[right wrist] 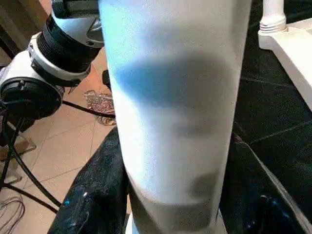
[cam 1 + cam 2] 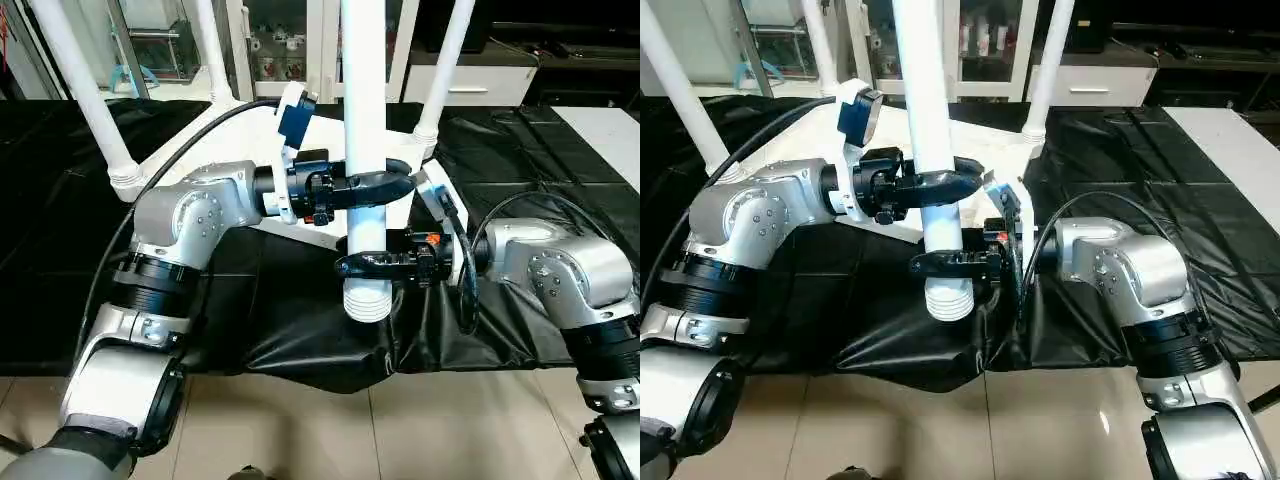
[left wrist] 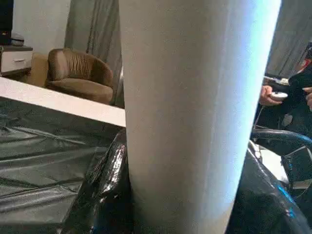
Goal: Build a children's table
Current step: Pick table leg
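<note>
Your left claw [image 2: 378, 187] grips the upright leg [image 2: 365, 120]; your right claw [image 2: 372, 263] clasps it lower, near its ribbed end, above the desk's near edge; the tabletop [image 2: 250, 135] lies behind, three legs socketed.

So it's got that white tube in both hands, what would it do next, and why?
Probably carry the leg to the tabletop's open near corner and lower its ribbed end in. The left hand and right hand both wrap it upright in front of the table, and three other legs already stand in their sockets.
</note>
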